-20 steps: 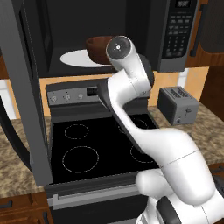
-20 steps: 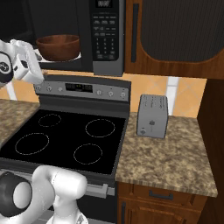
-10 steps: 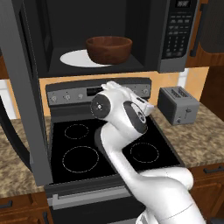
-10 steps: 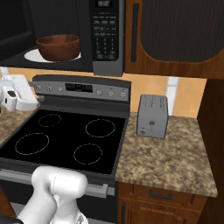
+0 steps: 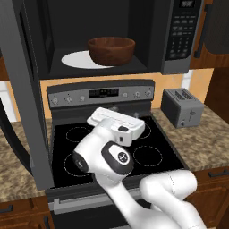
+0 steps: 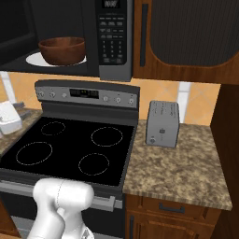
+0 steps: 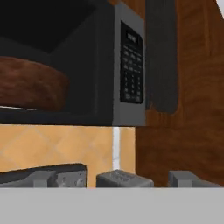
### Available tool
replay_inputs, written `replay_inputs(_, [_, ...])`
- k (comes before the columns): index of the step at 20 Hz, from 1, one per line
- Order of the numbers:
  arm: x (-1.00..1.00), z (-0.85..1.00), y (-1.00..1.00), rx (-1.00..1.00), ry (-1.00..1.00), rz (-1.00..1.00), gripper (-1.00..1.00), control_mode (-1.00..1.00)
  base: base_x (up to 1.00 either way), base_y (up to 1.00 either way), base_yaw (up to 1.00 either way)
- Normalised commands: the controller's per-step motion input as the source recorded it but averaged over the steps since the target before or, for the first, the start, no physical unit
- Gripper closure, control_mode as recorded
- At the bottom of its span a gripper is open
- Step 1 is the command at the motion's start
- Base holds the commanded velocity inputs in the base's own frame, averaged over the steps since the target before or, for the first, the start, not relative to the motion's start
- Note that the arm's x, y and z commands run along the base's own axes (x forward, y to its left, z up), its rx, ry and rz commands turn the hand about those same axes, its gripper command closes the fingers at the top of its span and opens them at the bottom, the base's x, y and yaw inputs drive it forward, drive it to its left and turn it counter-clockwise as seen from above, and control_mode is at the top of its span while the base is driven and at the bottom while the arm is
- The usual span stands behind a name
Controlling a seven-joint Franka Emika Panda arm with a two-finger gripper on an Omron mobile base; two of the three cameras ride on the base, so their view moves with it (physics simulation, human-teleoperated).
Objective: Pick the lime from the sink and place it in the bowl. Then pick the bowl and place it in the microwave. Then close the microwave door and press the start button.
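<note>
The dark reddish-brown bowl (image 5: 111,50) (image 6: 62,50) (image 7: 30,85) stands on the white turntable plate (image 5: 78,59) inside the open microwave (image 5: 179,36) (image 6: 114,39) (image 7: 129,65). The microwave door (image 5: 29,98) is swung wide open at the left. My gripper (image 5: 117,117) (image 6: 15,111) (image 7: 116,180) hangs low over the black stove, well below and in front of the bowl. It is open and holds nothing; its fingertips (image 7: 43,178) stand far apart. The lime is hidden and the sink is out of view.
A black four-burner stove (image 5: 147,156) (image 6: 74,144) lies under the microwave, with its control panel (image 5: 103,93) behind. A grey toaster (image 5: 181,107) (image 6: 162,123) stands on the granite counter (image 6: 186,168) at right. Wooden cabinets (image 6: 186,32) flank the microwave.
The arm has drawn back out of the microwave and folded down over the stove. The bowl has stayed on the plate, and the gripper has stayed open.
</note>
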Motion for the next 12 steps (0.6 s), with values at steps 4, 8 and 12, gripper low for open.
replay_inputs(4, [0.00,0.00,1.00,-0.51,-0.04,-0.21,-1.00,-1.00,0.00,0.00,0.00])
replay_inputs(8, [0.00,0.00,1.00,-0.27,-0.07,-0.16,-1.00,-1.00,0.00,0.00,0.00])
replay_inputs(12, [-0.09,0.02,1.00,-0.21,-0.10,-0.14,-1.00,-1.00,0.00,0.00,0.00])
